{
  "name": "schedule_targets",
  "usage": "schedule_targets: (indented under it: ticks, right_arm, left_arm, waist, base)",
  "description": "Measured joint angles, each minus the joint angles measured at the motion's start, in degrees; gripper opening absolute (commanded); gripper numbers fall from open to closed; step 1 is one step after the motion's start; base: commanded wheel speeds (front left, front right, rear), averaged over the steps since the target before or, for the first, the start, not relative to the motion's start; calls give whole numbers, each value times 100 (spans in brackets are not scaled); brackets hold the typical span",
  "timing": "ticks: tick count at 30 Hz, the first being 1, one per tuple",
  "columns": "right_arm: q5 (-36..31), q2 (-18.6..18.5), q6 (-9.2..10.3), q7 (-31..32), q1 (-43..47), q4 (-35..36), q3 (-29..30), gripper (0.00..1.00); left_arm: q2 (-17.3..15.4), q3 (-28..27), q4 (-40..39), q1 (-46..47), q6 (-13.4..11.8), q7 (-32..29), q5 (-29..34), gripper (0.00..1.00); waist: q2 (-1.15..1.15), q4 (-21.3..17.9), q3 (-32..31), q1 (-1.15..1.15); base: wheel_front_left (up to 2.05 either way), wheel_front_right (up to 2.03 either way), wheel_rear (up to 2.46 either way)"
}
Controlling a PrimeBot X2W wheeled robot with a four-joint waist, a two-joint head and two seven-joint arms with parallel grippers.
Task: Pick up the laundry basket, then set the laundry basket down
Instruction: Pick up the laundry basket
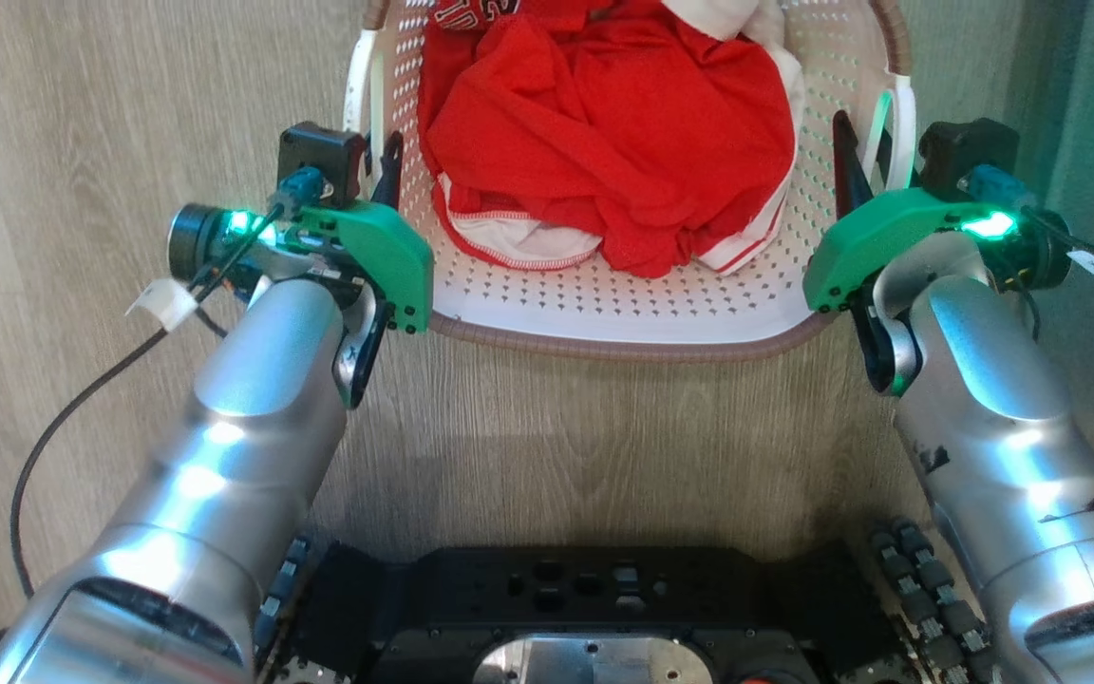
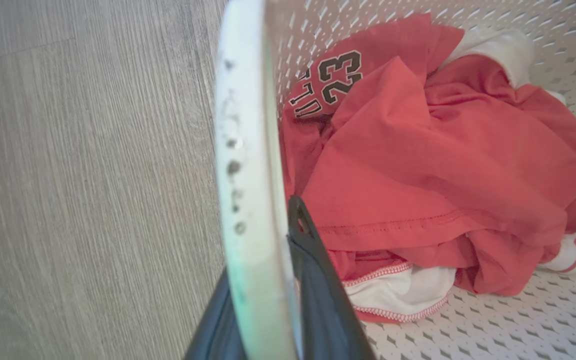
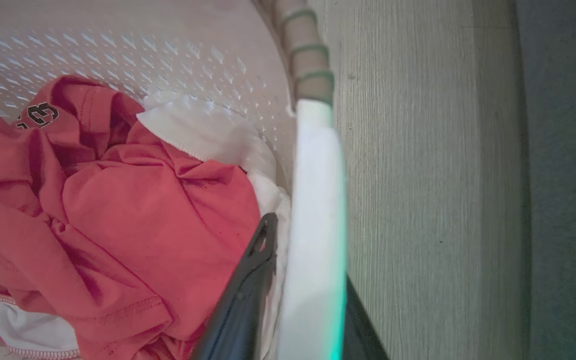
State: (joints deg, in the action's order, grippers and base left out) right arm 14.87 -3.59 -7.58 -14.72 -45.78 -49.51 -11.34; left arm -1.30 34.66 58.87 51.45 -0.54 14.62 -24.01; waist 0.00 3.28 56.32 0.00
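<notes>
Item: laundry basket (image 1: pixel 604 294), cream-white plastic, walls pierced with rows of small holes, brown woven-look rim (image 1: pixel 623 344), a white handle on each side.
Contents: red clothes (image 1: pixel 623 133) with white trim, one piece printed 23, heaped inside.
Place: on the wood floor (image 1: pixel 82 114), just beyond the robot's base, between the two arms.
Facing: mouth up; rounded near end toward the robot; left handle (image 1: pixel 360 85) at scene left, right handle (image 1: pixel 903 123) at scene right.
Long axis: cannot tell; the far end is cut off by the picture's edge.
Grip, left: left gripper (image 1: pixel 381 166), jaws narrow, closed on the left handle, one dark finger inside the basket and one outside.
Grip, right: right gripper (image 1: pixel 860 152), jaws narrow, closed on the right handle, one finger inside beside the clothes, the other outside on the floor side.
</notes>
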Motion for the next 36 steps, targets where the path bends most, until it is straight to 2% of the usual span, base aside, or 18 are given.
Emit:
schedule_targets:
  ticks: [13, 22, 30, 36]
  right_arm:
    - [441, 29, 0, -1, 1, -751, -415, 0]
    - [1091, 104, -1, 20, 56, -1556, -1139, 0]
    - [1712, 138, -1, 479, 380, -1991, -1661, 0]
    - [2050, 142, -1, 816, 671, -2058, -1953, 0]
  left_arm:
    - [2, 372, 278, -426, -51, 0, -590, 0]
    - [22, 692, 650, -929, 24, 0, -1020, 0]
    - [57, 1036, 873, -1467, 142, -342, -1463, 0]
    - [68, 1222, 911, -1814, 158, -522, -1683, 0]
  waist:
    - [0, -73, -688, 0]
    - [1, -103, -1481, 0]
    - [1, -127, -2326, -1]
    - [1, -125, -2851, -1]
  base:
    - [0, 0, 0]
    - [0, 0, 0]
    - [0, 0, 0]
    - [0, 0, 0]
